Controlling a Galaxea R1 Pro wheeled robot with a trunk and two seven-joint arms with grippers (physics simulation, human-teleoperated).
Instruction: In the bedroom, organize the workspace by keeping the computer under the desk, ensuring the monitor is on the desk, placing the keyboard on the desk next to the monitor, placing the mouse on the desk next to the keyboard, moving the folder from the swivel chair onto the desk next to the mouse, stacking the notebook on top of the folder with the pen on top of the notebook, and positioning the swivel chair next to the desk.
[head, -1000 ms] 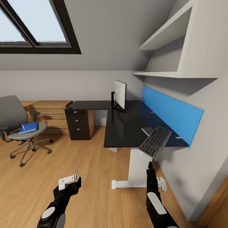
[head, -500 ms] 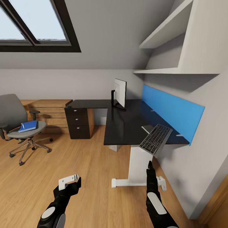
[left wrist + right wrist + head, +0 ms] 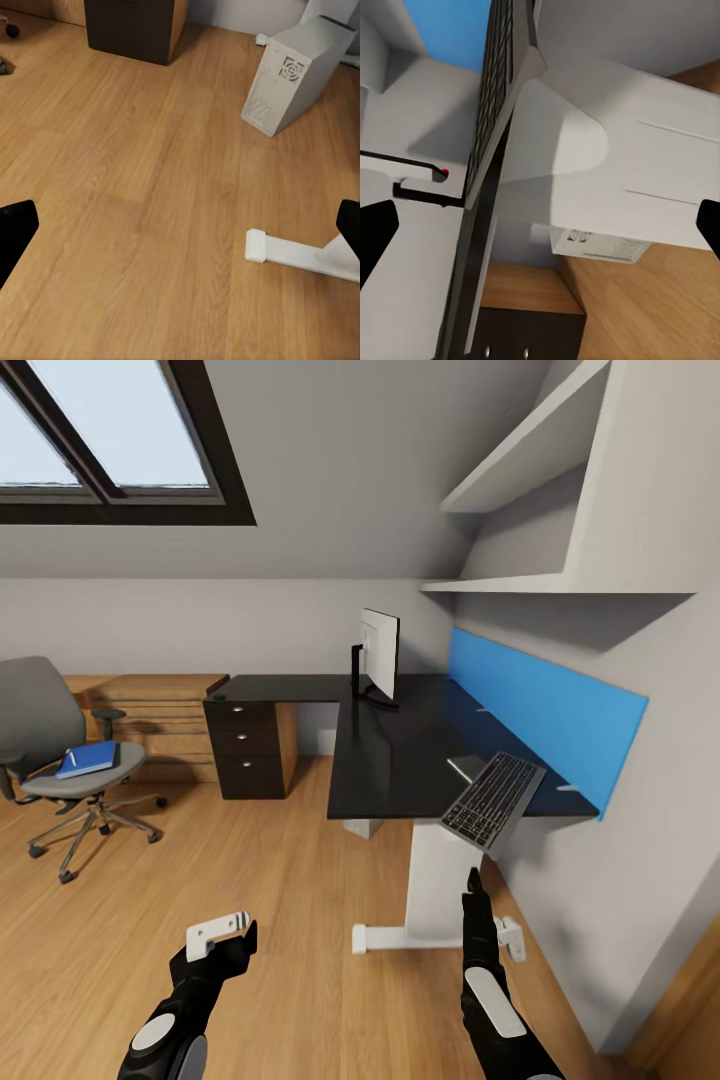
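Note:
The black-topped desk (image 3: 395,745) stands against the right wall, with the monitor (image 3: 380,653) upright near its inner corner. The grey keyboard (image 3: 492,800) lies tilted over the desk's near edge, and its near edge rises just ahead of my right gripper (image 3: 474,883), which is open below it. At the far left the swivel chair (image 3: 40,725) carries the blue folder (image 3: 88,760) with a white pen (image 3: 72,758) on top. The computer (image 3: 296,75) sits on the floor under the desk. My left gripper (image 3: 222,940) hangs open and empty above the floor.
The desk's white leg (image 3: 432,885) and foot bar (image 3: 300,256) stand between my two arms. A black drawer unit (image 3: 248,752) and a wooden dresser (image 3: 160,720) line the back wall. Grey shelves (image 3: 540,510) hang above the blue back panel (image 3: 540,715).
The whole view has shifted slightly, so the chair sits a little higher in it. Both arms hold the same pose and nothing on the desk or chair has moved.

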